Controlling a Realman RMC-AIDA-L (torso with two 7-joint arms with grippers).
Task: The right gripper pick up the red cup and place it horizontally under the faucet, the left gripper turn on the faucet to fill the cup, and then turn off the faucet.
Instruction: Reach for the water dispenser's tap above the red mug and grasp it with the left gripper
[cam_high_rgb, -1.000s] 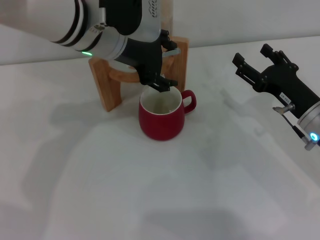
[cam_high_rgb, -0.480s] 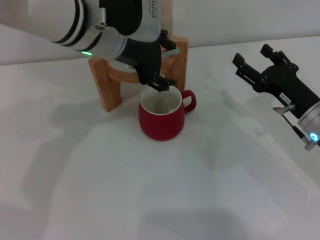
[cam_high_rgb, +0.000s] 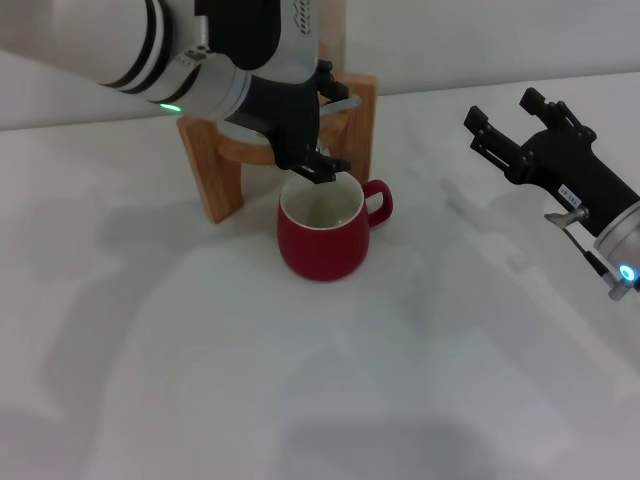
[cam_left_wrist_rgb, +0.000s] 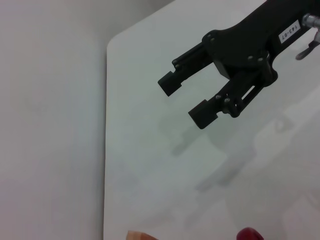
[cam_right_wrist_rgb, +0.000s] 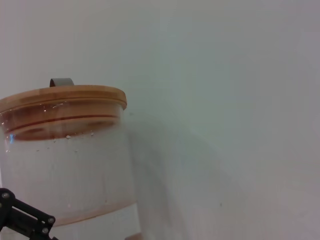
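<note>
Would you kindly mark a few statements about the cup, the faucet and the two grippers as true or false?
1. The red cup stands upright by the wooden stand. True.
2. The right gripper holds the cup. False: it is open, apart from the cup.
3. The left gripper is at the faucet, above the cup. True.
4. The cup's handle points toward the left arm. False: it points toward the right arm's side.

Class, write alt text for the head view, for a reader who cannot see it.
A red cup stands upright on a white table before a wooden stand, with the left hand just above its rim at the faucet. The right hand, open, hangs apart at the right.
</note>
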